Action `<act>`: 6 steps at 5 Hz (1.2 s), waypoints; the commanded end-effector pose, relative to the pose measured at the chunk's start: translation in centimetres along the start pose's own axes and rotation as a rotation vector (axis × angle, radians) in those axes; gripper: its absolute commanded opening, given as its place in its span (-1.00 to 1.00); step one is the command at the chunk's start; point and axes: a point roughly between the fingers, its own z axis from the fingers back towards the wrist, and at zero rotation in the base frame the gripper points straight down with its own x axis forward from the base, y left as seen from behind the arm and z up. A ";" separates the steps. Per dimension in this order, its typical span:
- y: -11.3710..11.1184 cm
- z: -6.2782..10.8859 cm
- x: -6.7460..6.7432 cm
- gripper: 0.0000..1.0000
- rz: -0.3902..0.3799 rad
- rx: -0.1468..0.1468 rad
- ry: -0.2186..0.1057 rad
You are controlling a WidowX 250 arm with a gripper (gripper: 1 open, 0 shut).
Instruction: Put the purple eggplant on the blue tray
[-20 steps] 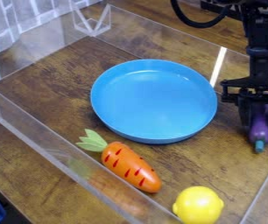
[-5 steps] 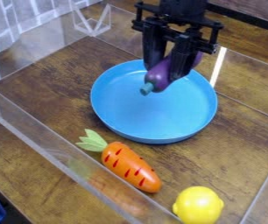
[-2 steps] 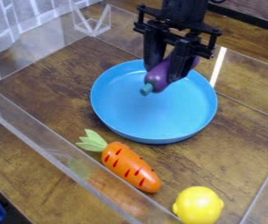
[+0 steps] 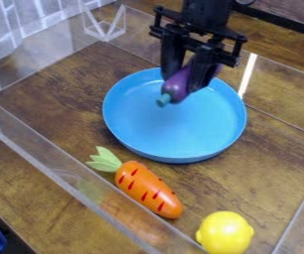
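Observation:
The purple eggplant hangs stem down between the black fingers of my gripper, which is shut on it. It is held above the far part of the blue tray, a wide round dish in the middle of the wooden table. The eggplant's teal stem tip points down at the tray's inner floor, and whether it touches the floor I cannot tell. The arm comes down from the top edge of the view.
An orange carrot with green leaves lies in front of the tray. A yellow lemon sits at the bottom right. Clear plastic walls enclose the table on the left and front.
Four seconds ago the gripper held the eggplant low at the tray's right side; it now holds it over the tray. Over the last second the gripper and the eggplant moved slightly to the left.

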 end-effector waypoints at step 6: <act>-4.0 -1.7 -4.2 -1.00 -0.029 0.022 -0.012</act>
